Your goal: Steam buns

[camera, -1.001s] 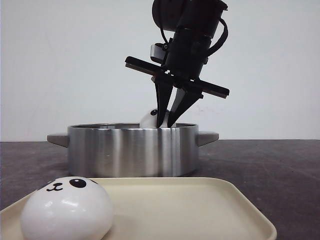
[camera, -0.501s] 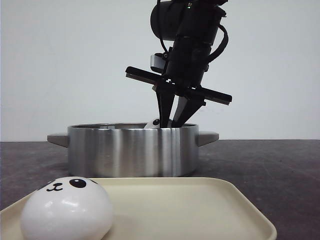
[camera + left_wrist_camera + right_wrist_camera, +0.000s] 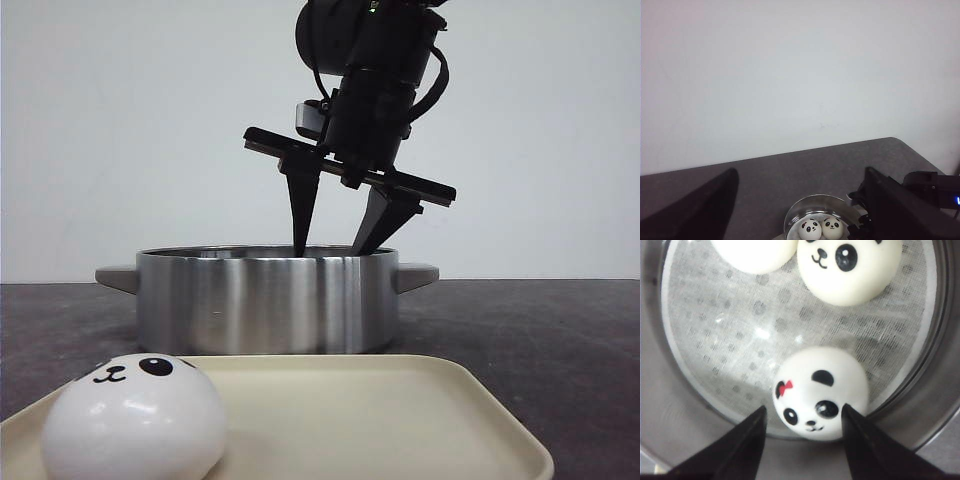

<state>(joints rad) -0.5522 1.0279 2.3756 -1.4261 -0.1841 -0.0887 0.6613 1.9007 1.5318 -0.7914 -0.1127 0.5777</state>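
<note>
A steel pot [image 3: 265, 300] stands mid-table. In the right wrist view three panda buns lie on its steamer cloth [image 3: 730, 340]: one with a red bow [image 3: 820, 390] by the wall, one beyond it [image 3: 850, 270], and one partly cut off [image 3: 754, 252]. My right gripper [image 3: 328, 250] is open just above the pot rim. Its fingers stand either side of the bow bun without touching it, as the right wrist view [image 3: 803, 409] shows. A fourth bun [image 3: 135, 415] sits on the cream tray [image 3: 400, 420]. My left gripper [image 3: 800, 171] is open and empty, high above the table.
The tray lies in front of the pot, its right part bare. The pot has two side handles [image 3: 415, 272]. The left wrist view shows the pot [image 3: 815, 200] from far above, with two buns [image 3: 810, 228] and the right arm [image 3: 920, 195] beside it. The table is dark grey.
My right gripper was shut on a bun at the pot rim. It has opened, the bun has dropped out of the front view into the pot, and the gripper has risen slightly.
</note>
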